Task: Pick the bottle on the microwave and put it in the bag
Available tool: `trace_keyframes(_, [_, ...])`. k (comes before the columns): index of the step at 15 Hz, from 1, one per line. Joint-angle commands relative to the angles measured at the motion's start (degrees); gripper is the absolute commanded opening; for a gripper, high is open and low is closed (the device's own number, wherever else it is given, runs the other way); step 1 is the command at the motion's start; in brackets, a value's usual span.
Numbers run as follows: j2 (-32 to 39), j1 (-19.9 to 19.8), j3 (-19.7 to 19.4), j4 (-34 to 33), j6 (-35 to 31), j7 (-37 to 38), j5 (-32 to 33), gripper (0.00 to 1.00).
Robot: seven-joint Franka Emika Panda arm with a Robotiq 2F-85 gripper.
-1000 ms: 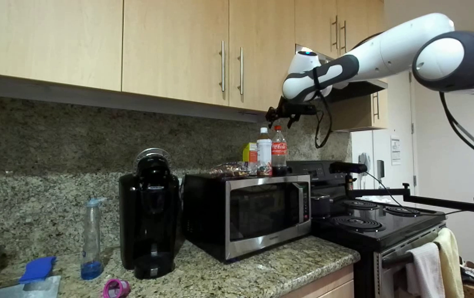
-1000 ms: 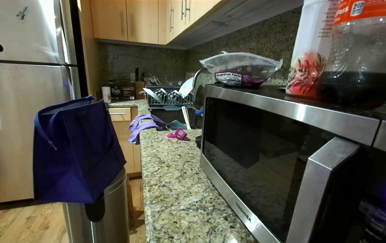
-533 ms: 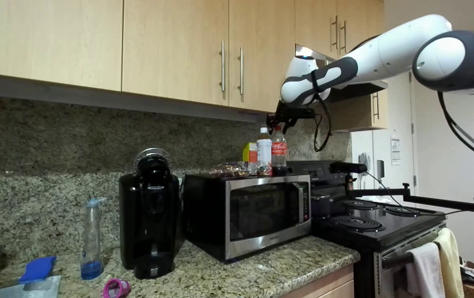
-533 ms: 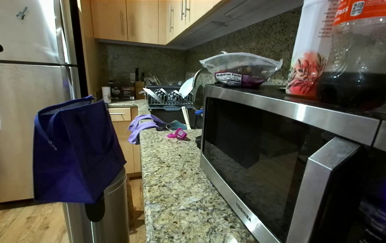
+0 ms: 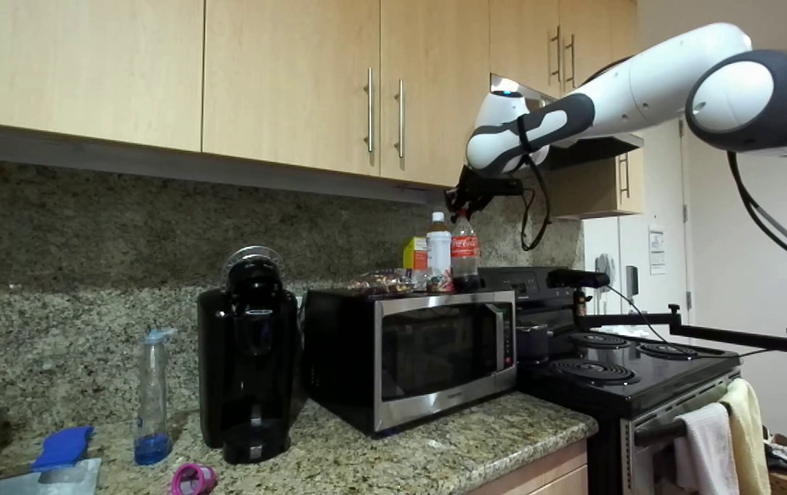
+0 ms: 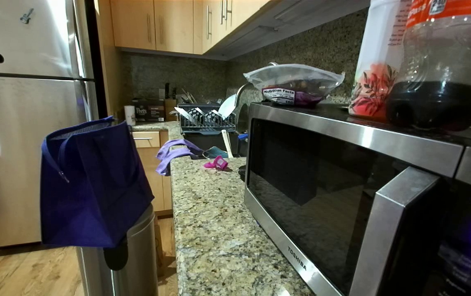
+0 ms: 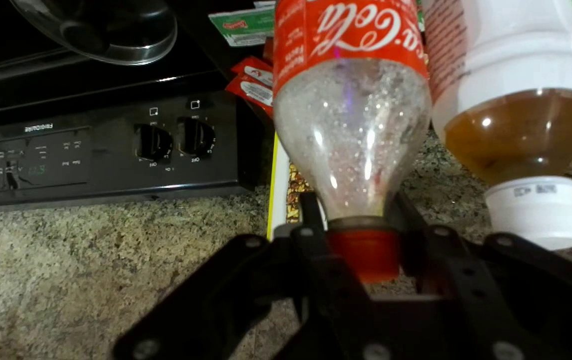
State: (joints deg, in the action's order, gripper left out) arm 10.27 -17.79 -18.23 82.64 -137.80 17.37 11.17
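One Coca-Cola bottle (image 5: 464, 249), red-labelled with dark cola in its lower part, and one white-wrapped bottle (image 5: 439, 260), two side by side, are at the top of one microwave (image 5: 434, 350). The hand (image 7: 356, 212) is gripping the Coca-Cola bottle: in the wrist view its two fingers (image 7: 310, 215) press on the neck from either side, next to one red cap (image 7: 364, 255). The Coca-Cola bottle is close to upright; whether its base touches the microwave or hangs just clear, I cannot tell. The white-wrapped bottle has one white cap (image 7: 535, 212) and amber liquid, and stands outside the fingers. Also on the microwave is one clear zip pouch (image 6: 297, 84), and in an exterior view one yellow and orange box (image 5: 415, 253) shows behind.

Well apart from all this, one blue bag (image 6: 91, 185) sits on one steel bin (image 6: 142, 255); what it holds is hidden. The counter (image 5: 393, 467) carries the microwave, one black coffee maker (image 5: 249, 371), one slim clear bottle (image 5: 152, 405) with blue liquid, and one pink piece (image 5: 207, 476); one purple cloth (image 6: 173, 155) drapes over its edge. On the one stove (image 5: 630, 399) three coil burners (image 5: 594, 371) can be counted, two towels (image 5: 709, 440) hang at its front, and the wrist view shows two knobs (image 7: 153, 142) on its black panel
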Motion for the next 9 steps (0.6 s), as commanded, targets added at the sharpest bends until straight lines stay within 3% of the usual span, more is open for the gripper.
trace_keyframes(1, [-0.9,-0.3,0.3,0.5,0.4,-1.1,-1.4,0.12])
trace_keyframes(9, [-7.3,0.5,-0.1,1.7,3.8,2.5,-1.2,0.12])
